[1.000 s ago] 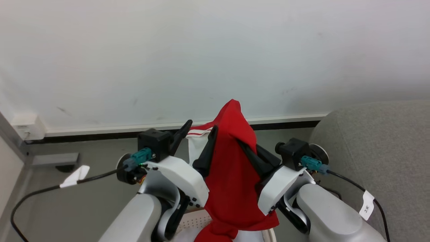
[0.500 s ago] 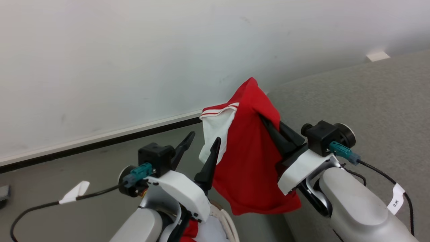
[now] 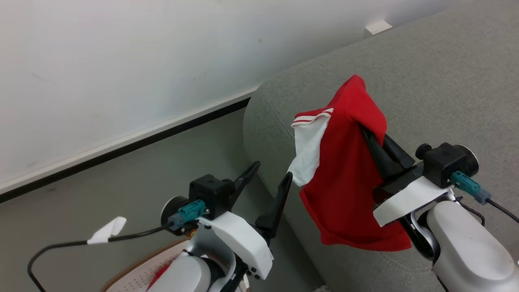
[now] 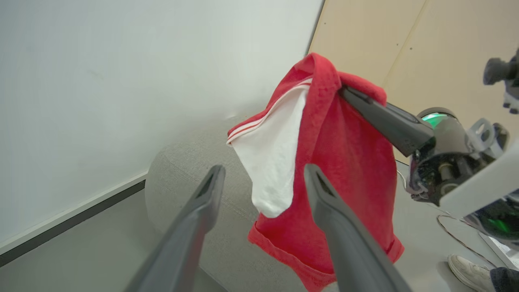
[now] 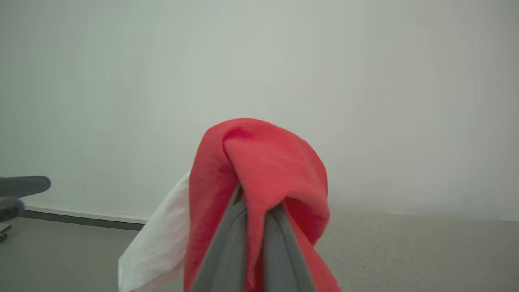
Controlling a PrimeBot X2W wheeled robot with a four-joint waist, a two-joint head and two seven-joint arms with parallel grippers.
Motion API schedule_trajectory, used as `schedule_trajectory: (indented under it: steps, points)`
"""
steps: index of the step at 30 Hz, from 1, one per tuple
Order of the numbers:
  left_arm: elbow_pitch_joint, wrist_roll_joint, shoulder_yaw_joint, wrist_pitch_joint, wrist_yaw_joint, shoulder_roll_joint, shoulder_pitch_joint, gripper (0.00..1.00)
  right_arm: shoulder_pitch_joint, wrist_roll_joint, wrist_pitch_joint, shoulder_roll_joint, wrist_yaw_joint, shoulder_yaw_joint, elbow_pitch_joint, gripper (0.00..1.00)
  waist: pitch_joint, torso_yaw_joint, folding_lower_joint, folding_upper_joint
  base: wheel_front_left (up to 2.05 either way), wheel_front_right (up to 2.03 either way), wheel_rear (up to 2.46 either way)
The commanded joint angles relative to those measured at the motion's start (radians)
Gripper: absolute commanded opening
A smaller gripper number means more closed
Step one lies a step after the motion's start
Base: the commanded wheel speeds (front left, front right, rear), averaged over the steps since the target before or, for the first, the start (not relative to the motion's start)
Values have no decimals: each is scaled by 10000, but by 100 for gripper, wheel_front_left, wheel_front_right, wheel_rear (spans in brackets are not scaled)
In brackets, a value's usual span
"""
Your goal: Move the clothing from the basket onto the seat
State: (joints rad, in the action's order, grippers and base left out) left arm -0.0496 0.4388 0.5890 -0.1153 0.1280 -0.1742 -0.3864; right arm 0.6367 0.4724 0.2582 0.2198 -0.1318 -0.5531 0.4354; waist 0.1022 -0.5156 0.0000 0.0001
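Observation:
A bright red garment (image 3: 346, 174) with white stripe trim and a white sleeve (image 3: 310, 150) hangs in the air over the rounded arm of the light-grey sofa (image 3: 425, 73). My right gripper (image 3: 367, 129) is shut on its top fold, and the cloth drapes over the fingertips; the right wrist view shows the garment (image 5: 259, 178) bunched over the closed fingers. My left gripper (image 3: 271, 176) stands open and bare to the left of the garment (image 4: 336, 162), apart from it. A sliver of the cream basket (image 3: 136, 275) with its brown rim and some red cloth (image 3: 160, 273) shows at the bottom left.
A pale wall with a white and black baseboard (image 3: 129, 140) runs behind. Grey floor (image 3: 121, 174) lies between wall and sofa. Cables trail from both wrists. A person's shoe (image 4: 470, 271) is at the lower right of the left wrist view.
The head camera has swung right, bringing the sofa into the middle of the picture. The right gripper has carried the garment from above the basket to over the sofa arm. The left gripper stays open.

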Motion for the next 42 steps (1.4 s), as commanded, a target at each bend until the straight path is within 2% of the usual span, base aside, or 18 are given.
schedule_trajectory:
  steps: [1, 6, 12, 18, 21, 28, 34, 35, 37, 38, 40, 42]
  points:
    - [-115, -117, 42, -72, -35, -64, -121, 100, -159, -112, 71, 49, 21, 199, -147, 0, 300, -213, 0, -1, 0, 0, 0]
    - [-348, -317, 280, -366, -131, -143, -425, 100, -234, -57, 31, 122, 23, 999, -450, 0, 925, -125, 0, -1, 0, 0, 0]
    - [-698, -572, 579, -895, -424, -315, -1110, 100, 611, -7, -291, 312, 23, 2182, -392, 0, 2218, 380, 0, -1, 0, 0, 0]
    - [-1049, -772, 691, -1247, -722, -418, -1948, 100, 2186, -210, -856, 1065, 21, 3816, 121, 0, 3611, 1137, 0, -1, 0, 0, 0]
    - [-1161, -854, 751, -1334, -856, -418, -2293, 100, 2937, -484, -1250, 1547, 23, 4659, 581, 0, 4247, 1547, 0, -1, 0, 0, 0]
    - [-1451, -912, 761, -1391, -1015, -546, -2664, 100, 4357, -1517, -1754, 1972, 23, 6946, 2423, 0, 5356, 2160, 0, -1, 0, 0, 0]
    - [-1315, -798, 735, -1142, -1060, -569, -2614, 100, 4179, -2862, -1559, 1434, 21, 8536, 4039, 0, 5487, 2431, 0, -1, 0, 0, 0]
    - [-1282, -761, 728, -1108, -1055, -568, -2574, 100, 4091, -3024, -1502, 1314, 21, 8735, 4263, 5, 5438, 2445, 0, -1, 0, 0, 0]
    - [-1191, -690, 724, -1013, -1035, -561, -2478, 100, 3985, -3428, -1255, 1150, 23, 9038, 4599, 60, 5305, 2448, 0, -1, 0, 0, 0]
    - [-1140, -679, 711, -991, -1019, -572, -2439, 100, 3933, -3520, -1137, 1015, 23, 9169, 4747, 100, 5224, 2436, 0, -1, 0, 0, 0]
    - [-1074, -623, 649, -908, -951, -603, -2356, 100, 3780, -3701, -947, 601, 22, 9232, 5018, 100, 5031, 2394, 0, -1, 0, 0, 0]
    - [-1036, -567, 587, -826, -912, -636, -2266, 100, 3694, -3822, -696, 517, 23, 9148, 5127, 100, 4825, 2375, 0, -1, 0, 0, 0]
